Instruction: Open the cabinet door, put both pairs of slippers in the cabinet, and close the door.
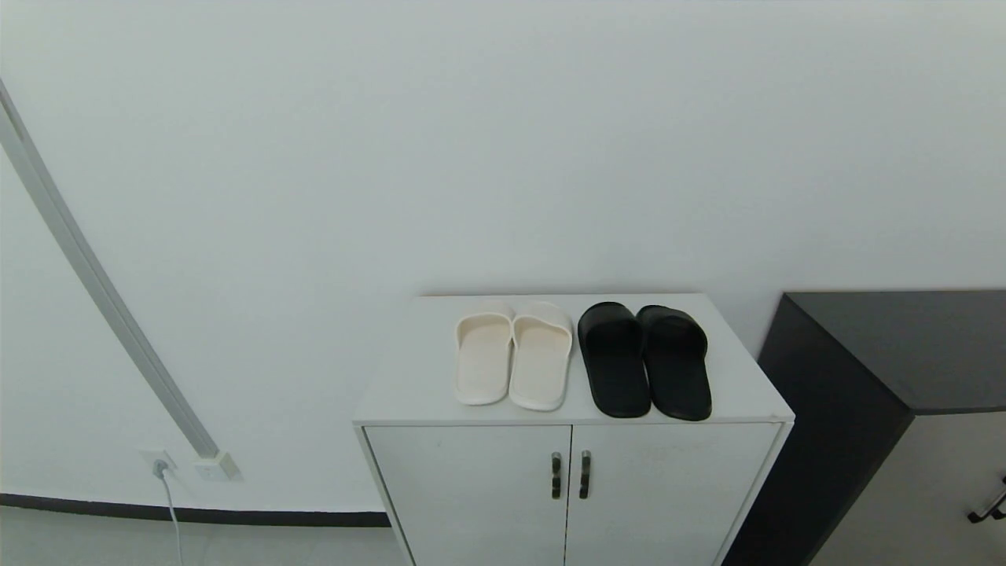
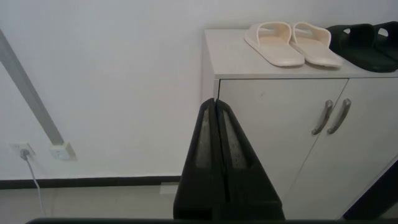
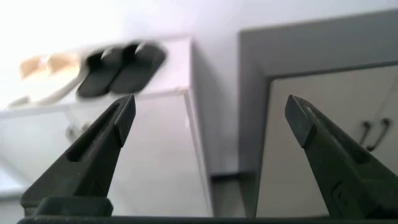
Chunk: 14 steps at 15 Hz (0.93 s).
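Left gripper (image 2: 216, 107): fingers pressed flat together, nothing held; low, facing the left front corner of the white cabinet (image 1: 409, 393), well apart from it.
Right gripper (image 3: 209, 102): spread wide, empty; looks up at the white cabinet's right front corner, also well apart.
Doors: left door (image 1: 464, 487) and right door (image 1: 668, 487) both shut. My read: the opening step is not yet begun.
Handles: left handle (image 1: 556, 475) and right handle (image 1: 584, 474), slim vertical bars just beside each other at the centre seam.
Handle grip: look rigid and probably slick. Pinch across one bar at mid-length and pull along the hinge arc. The neighbouring bar is close, so come in narrow.
White slippers (image 1: 513, 355): on the cabinet top, left of middle, the two touching, toes toward the wall.
Black slippers (image 1: 644, 360): just right of the white pair, same heading, heels near the front edge.
Slipper handling: likely light, soft foam that flexes and may sag. Take each pair by the two adjoining straps or inner side walls, squeezed together.
Dark cabinet (image 1: 864, 377): near the white cabinet's right side; may crowd the right door's swing.
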Available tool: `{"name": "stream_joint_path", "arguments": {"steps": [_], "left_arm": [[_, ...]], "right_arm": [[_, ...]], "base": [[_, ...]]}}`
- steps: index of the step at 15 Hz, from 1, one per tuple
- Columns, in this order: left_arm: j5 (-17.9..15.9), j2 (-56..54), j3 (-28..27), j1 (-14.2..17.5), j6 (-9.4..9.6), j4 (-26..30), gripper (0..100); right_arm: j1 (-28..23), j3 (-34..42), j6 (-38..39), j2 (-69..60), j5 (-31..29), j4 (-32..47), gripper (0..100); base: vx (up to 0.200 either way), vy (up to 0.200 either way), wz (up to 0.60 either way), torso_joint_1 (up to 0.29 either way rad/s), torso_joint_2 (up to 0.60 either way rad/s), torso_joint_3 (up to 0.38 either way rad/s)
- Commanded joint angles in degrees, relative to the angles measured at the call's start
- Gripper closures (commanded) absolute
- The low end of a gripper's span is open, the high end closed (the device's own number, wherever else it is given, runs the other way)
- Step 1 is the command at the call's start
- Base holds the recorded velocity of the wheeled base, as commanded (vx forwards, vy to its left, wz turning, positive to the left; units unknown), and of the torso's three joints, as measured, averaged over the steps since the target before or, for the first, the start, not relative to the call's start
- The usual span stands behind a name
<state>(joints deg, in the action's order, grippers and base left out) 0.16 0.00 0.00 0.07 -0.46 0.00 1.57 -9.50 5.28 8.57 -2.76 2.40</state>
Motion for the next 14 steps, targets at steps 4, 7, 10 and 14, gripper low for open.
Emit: {"name": "stream_joint_path", "arguments": {"steps": [4, 7, 10, 14], "left_arm": [[-0.16, 0.00, 0.00, 0.01, 0.11, 0.00, 100], [-0.07, 0.00, 0.00, 0.01, 0.20, 0.00, 100], [-0.07, 0.00, 0.00, 0.01, 0.20, 0.00, 100], [-0.07, 0.00, 0.00, 0.01, 0.38, 0.00, 100]], "right_arm": [[1.59, -1.84, -2.82, 17.27, 7.50, 0.85, 0], [5.46, -2.90, -1.24, 30.89, 8.29, -8.91, 0], [12.75, -5.88, 0.08, 42.49, 4.42, -19.19, 0], [30.16, -15.82, 7.29, 54.54, -7.79, -20.24, 0]], "base": [[0.000, 0.000, 0.00, 0.000, 0.00, 0.000], [0.000, 0.000, 0.00, 0.000, 0.00, 0.000], [0.000, 0.000, 0.00, 0.000, 0.00, 0.000], [0.000, 0.000, 0.00, 0.000, 0.00, 0.000]]}}
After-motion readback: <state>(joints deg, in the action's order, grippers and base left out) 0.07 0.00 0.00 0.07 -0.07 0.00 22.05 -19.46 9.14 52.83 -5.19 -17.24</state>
